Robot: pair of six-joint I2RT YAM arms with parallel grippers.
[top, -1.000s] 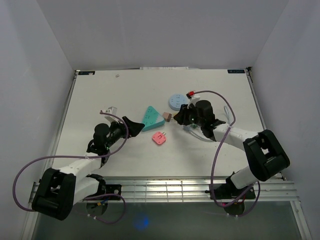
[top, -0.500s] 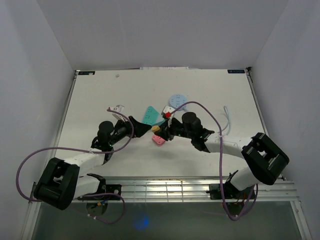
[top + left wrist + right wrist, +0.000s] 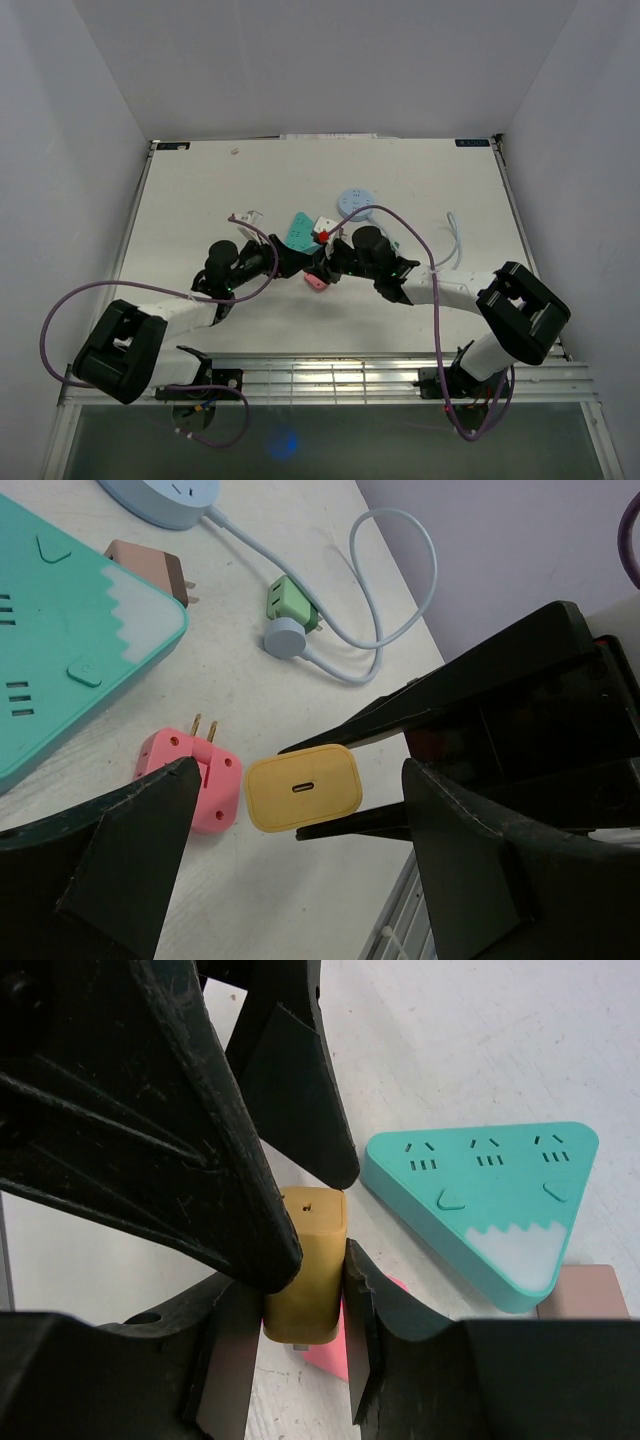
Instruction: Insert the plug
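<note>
Left tool: spread wide and holding nothing. In its wrist view I see its fingers at lower left and lower right.
Teal power strip: triangular, flat on the bench, upper left of the left wrist view. I see slot groups and two arrow-shaped buttons on it, and no wording I can read.
Pink plug: lying on the bench just left of the yellow plug, prongs pointing up-frame.
Yellow plug: centre-low in the left wrist view, between the left tool's spread fingers and apart from both. The face turned to me carries one small slot port.
Right tool: closed onto the yellow plug's two sides, with pink showing just beneath.
Brown plug: beside the strip's white-toothed corner.
Blue label: upper right bench corner, too small for me to read.
</note>
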